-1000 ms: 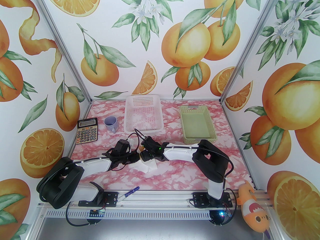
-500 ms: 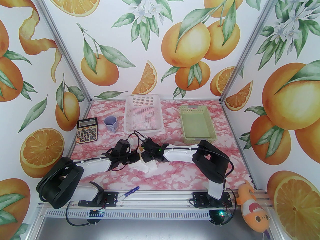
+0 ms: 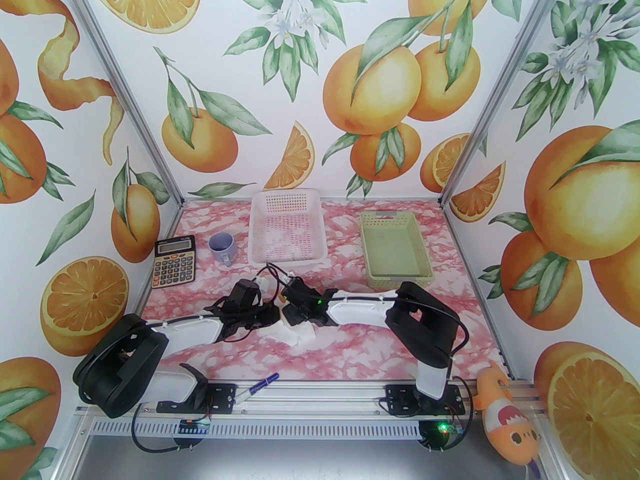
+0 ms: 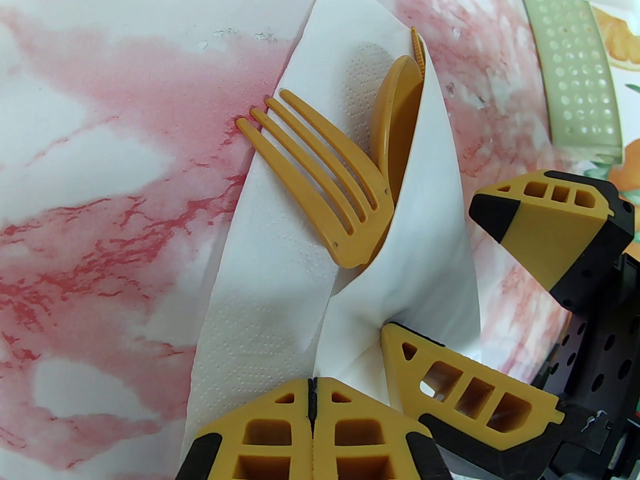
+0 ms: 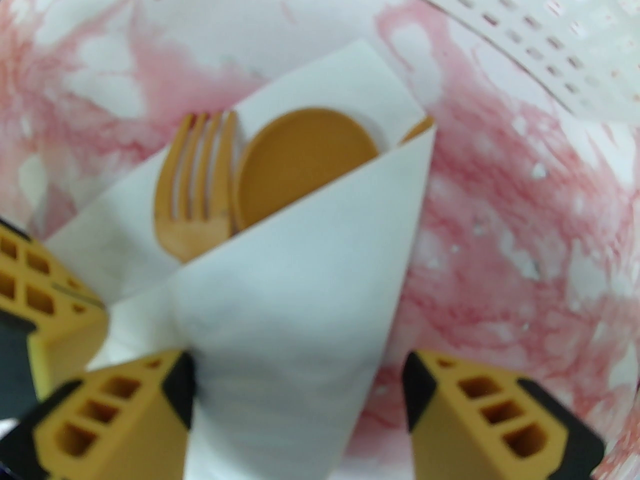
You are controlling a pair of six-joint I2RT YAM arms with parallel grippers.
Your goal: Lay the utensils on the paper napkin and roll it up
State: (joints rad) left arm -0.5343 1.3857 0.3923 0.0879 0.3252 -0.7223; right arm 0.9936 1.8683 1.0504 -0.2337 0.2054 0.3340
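On the pink marbled tabletop (image 4: 100, 168), near its middle, I see the thin white paper napkin (image 4: 280, 278) folded over the slim orange-brown plastic fork (image 4: 320, 168) and spoon (image 4: 395, 113), their heads poking out side by side. My left gripper (image 4: 312, 383) is clamped closed at the napkin's fold; the right gripper (image 5: 297, 383) stands wide, straddling the flap.

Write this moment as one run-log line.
left tool: shut, tips at paper napkin | right tool: open, astride paper napkin | fork, spoon: on paper napkin, partly wrapped | roll: unfinished
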